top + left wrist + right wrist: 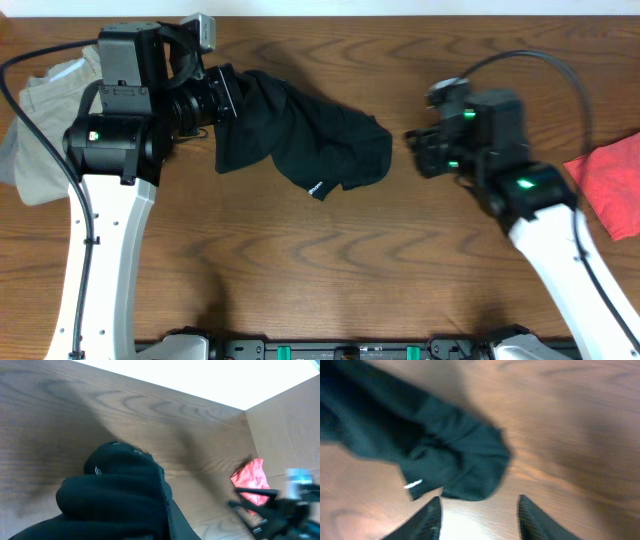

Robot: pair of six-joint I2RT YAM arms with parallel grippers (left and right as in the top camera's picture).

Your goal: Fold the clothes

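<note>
- The counter (330,290) is the big thing here. There's lots of bare wood in front of the shirt, so we'd use that room and spread the shirt flat before trying any fold.
- The black T-shirt (300,135) sits in the upper middle of the counter, between the two arms. It's bunched into a long lump, not laid out. One end is lifted at the left arm and the rest trails down to a rumpled heap resting on the wood. Our guess is that we're at the straightening-out stage, with no fold made yet. To do it well, we'd take the free end near its edge and pull the two ends apart, low and level. That way the cloth drags flat instead of twisting.
- The khaki trousers (40,110) are off at the far left edge and the red cloth (610,180) at the far right. Both are well clear of the shirt, and we'd leave them alone.
- The left jaws are clenched on the left end of the shirt. In the left wrist view the black fabric (115,500) is bunched right up against the camera.
- The right jaws are parted about halfway with nothing between them. They hang just beside the shirt's right end (455,455) and don't touch it.
- The small white logo print (316,187) is at the shirt's lower edge. It's a handy marker for which hem is which.
</note>
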